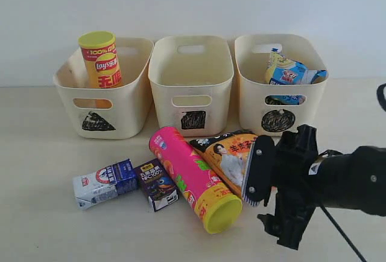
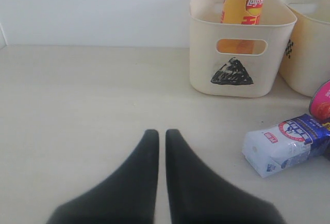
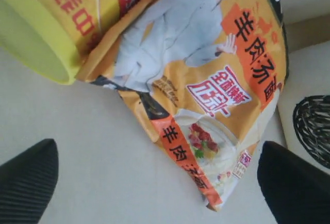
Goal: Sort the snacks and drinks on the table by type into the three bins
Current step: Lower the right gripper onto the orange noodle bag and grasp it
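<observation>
Orange snack bag (image 1: 232, 156) flat on the counter (image 1: 48, 226), just in front of the circle bin (image 1: 250, 81), under the right pincer (image 3: 157, 149).

The pincer gapes wide and holds nothing, with one finger either side of the bag. The pink chip tube (image 1: 190, 174) presses against the bag's edge farthest from the circle bin, so a closing finger could nip its lid or set it rolling. The other finger sits close to the bin's wall and may scrape it. Crinkly film can slip (a shallow pinch especially). On the lift, the bin's rim and the blue-white bag (image 1: 289, 72) inside crowd the drop. Bare counter lies on the near side, away from the bin. The left pincer (image 2: 161, 136) is closed and empty.
</observation>
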`<state>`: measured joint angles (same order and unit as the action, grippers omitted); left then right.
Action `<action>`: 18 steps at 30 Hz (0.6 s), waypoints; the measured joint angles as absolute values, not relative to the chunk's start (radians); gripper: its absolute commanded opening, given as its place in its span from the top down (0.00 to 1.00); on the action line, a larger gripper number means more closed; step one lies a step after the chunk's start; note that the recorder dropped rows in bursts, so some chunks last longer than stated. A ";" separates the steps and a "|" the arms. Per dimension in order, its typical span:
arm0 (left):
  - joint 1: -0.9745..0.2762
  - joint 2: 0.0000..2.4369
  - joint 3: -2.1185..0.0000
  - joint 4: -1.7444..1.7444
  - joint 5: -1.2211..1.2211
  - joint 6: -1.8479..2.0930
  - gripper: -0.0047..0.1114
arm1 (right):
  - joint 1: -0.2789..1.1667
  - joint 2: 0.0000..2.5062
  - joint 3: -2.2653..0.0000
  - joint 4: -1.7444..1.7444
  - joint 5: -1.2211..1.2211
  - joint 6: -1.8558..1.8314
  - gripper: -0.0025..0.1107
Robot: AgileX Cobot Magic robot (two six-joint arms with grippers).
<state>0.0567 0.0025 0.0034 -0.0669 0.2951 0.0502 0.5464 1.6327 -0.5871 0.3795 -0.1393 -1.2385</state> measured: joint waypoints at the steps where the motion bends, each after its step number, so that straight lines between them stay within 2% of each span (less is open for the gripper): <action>1: 0.057 0.003 0.003 -0.067 0.295 0.050 0.93 | 0.546 1.653 -0.587 0.377 -0.159 -1.240 0.13; 11: 0.057 0.003 0.003 -0.067 0.295 0.050 0.93 | 0.548 1.763 -0.587 0.326 -0.328 -1.242 0.13; 18: 0.057 0.003 0.003 -0.067 0.295 0.050 0.93 | 0.555 1.814 -0.656 0.273 -0.339 -1.216 0.13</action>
